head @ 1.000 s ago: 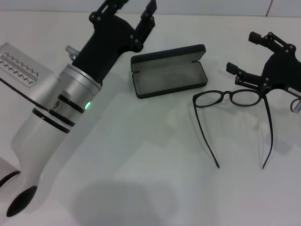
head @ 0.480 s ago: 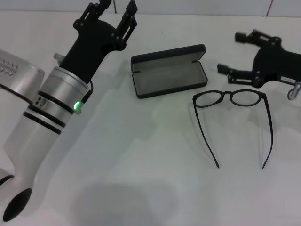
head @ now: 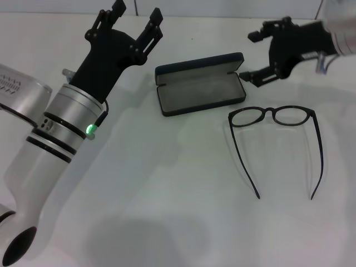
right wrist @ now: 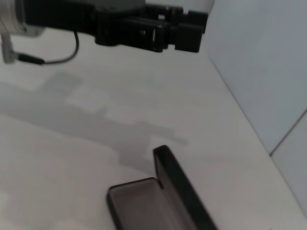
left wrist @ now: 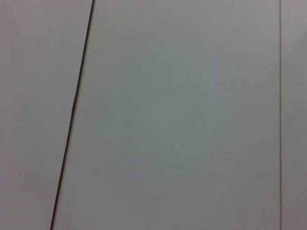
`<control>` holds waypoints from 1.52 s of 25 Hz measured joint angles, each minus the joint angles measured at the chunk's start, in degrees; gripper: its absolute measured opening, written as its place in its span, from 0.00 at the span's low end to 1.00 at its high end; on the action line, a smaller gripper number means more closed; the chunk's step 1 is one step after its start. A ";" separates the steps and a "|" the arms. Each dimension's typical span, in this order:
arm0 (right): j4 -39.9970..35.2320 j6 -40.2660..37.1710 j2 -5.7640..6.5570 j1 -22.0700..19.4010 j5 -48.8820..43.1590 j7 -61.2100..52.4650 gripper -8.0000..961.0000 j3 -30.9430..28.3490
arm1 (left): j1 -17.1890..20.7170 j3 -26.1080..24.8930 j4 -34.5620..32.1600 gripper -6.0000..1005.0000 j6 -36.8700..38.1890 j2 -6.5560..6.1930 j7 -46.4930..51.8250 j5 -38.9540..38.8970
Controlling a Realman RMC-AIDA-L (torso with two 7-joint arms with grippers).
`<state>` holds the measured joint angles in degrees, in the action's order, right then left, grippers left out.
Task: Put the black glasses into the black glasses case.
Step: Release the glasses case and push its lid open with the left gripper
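bare table (head: pixel 167 189) surrounds the glasses (head: pixel 273 118); the open case (head: pixel 199 89) lies just far-left of them.

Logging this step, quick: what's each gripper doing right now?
Left gripper: open, empty, beyond the black glasses case.
Right gripper: open, empty, behind the black glasses.

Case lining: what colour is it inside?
Grey, inside the open black case. The head view shows it best.

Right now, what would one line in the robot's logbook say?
thin black-framed glasses: on white table, unfolded | oblong black hard-shell case: open, empty | left gripper: open, raised beside case | right gripper: open, beyond glasses
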<state>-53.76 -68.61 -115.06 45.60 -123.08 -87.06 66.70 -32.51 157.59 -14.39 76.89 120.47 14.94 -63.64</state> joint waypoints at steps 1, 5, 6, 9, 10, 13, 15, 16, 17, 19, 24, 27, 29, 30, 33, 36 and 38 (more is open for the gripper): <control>-0.01 0.22 -0.11 1.35 -1.56 -0.68 0.87 0.02 | 0.03 0.00 -0.02 0.77 0.00 0.01 0.00 0.00; 0.12 2.14 -0.43 5.60 -5.75 -1.53 0.85 1.71 | 0.21 0.00 -0.01 0.79 0.00 0.02 0.00 0.00; 0.33 2.29 -0.43 6.42 -6.44 -1.83 0.85 2.13 | 0.26 0.00 -0.01 0.79 0.00 0.03 0.00 0.00; 2.47 2.55 -0.44 10.47 -10.39 -4.28 0.83 3.82 | 0.31 0.00 -0.05 0.79 0.00 0.03 0.00 0.00; 3.08 2.55 -0.44 11.21 -11.23 -4.74 0.83 4.03 | 0.28 0.00 -0.07 0.79 0.00 0.02 0.00 0.00; 6.23 2.70 -0.76 13.99 -14.01 -5.91 0.81 4.98 | -0.07 0.00 -0.25 0.79 -0.04 0.03 0.00 0.11; 6.99 3.48 -0.89 14.32 -14.64 -6.43 0.80 6.51 | -0.30 0.00 -0.42 0.79 -0.06 0.02 0.00 0.21; 7.29 4.00 -0.91 14.39 -14.84 -6.58 0.80 7.24 | -0.32 0.00 -0.47 0.79 -0.07 0.02 0.00 0.21; 7.99 5.00 -0.91 14.59 -14.98 -6.71 0.79 8.07 | -0.34 0.00 -0.53 0.79 -0.11 0.02 0.00 0.21; 9.71 6.37 -0.92 15.22 -15.24 -6.76 0.78 8.97 | -0.39 0.00 -0.65 0.79 -0.32 0.02 0.00 0.21; 13.47 13.08 -1.06 15.89 -15.18 -6.79 0.76 13.50 | -0.46 0.00 -0.74 0.79 -0.49 0.02 0.00 0.22; 14.22 15.66 -1.15 15.58 -14.38 -6.80 0.66 17.35 | -0.45 0.00 -0.73 0.79 -0.51 0.02 0.00 0.20; 14.70 16.62 -1.15 15.48 -13.81 -6.80 0.59 19.67 | -0.40 0.00 -0.74 0.79 -0.52 0.02 0.00 0.22; 14.96 17.48 -1.14 15.46 -13.40 -6.80 0.59 20.54 | -0.37 0.00 -0.73 0.79 -0.52 0.02 0.00 0.23; 15.69 19.79 -1.14 15.44 -12.43 -6.81 0.58 22.23 | -0.13 0.00 -0.76 0.79 -0.54 0.02 0.04 0.27; 15.95 23.26 -1.13 14.76 -11.28 -6.81 0.56 24.68 | -0.04 0.00 -0.72 0.79 -0.67 0.02 0.57 0.27; 15.96 24.78 -1.13 14.40 -10.73 -6.82 0.50 25.56 | -0.02 0.00 -0.66 0.79 -0.69 0.02 0.67 0.27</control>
<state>-37.80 -43.82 -116.18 60.00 -133.81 -93.88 92.26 -32.52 157.59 -15.05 76.21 120.50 15.61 -63.37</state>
